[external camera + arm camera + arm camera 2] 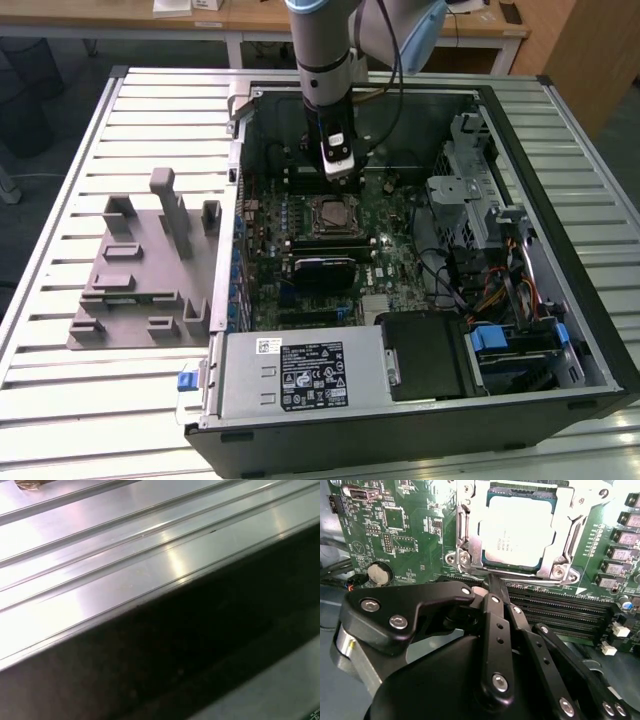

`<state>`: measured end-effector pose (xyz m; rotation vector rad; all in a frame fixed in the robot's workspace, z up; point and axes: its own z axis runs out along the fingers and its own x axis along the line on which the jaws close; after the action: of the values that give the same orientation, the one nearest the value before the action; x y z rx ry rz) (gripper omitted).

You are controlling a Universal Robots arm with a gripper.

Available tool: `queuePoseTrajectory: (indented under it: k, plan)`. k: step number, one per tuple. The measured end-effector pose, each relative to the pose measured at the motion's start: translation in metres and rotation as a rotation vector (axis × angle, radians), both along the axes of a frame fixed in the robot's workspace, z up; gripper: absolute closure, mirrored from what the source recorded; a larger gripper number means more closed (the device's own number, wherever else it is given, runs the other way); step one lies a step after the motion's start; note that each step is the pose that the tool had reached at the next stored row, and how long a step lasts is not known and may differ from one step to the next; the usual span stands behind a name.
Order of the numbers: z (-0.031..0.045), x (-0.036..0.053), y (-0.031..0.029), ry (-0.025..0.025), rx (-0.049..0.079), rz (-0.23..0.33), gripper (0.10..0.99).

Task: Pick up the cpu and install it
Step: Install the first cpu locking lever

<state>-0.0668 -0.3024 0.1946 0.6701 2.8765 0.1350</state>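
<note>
- An open computer case (560,250) lies on its side on a ribbed metal worktop (150,130), its green motherboard (390,270) facing up.
- The cpu (517,532) lies flat in the socket (465,540) near the middle of the board, silvery top facing up. It is square, so no long axis shows; its edges run parallel to the socket frame. In the exterior view it shows as a pale square (330,213).
- The metal socket frame surrounds the cpu on all sides, with screws at its corners.
- The end effector (492,582) hangs just above the board beside the socket, its black fingers (495,630) pressed together at the tips and holding nothing. The tips sit at the socket frame's edge, next to the dark memory slots (560,615).
- In the exterior view the arm (325,60) comes straight down into the case, its end effector (340,175) just behind the socket.
- A grey holder (140,280) with upright pegs stands on the worktop at the exterior view's left of the case.
- The first wrist view shows the ribbed worktop (125,545) and a dark case wall (200,645).
</note>
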Motion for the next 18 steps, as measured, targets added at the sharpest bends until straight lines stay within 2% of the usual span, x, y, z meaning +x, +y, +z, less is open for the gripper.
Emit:
queuePoseTrajectory:
  k: [3, 12, 15, 18]
  plan:
    - [-0.0009, 0.0001, 0.0001, -0.0017, -0.003, 0.0, 0.98]
    - [-0.001, 0.0001, -0.0031, -0.0017, -0.001, 0.0, 0.98]
    - [-0.0012, 0.0001, -0.0033, -0.0017, 0.006, 0.0, 0.98]
    - [-0.0013, 0.0001, -0.0032, -0.0018, 0.02, 0.001, 0.98]
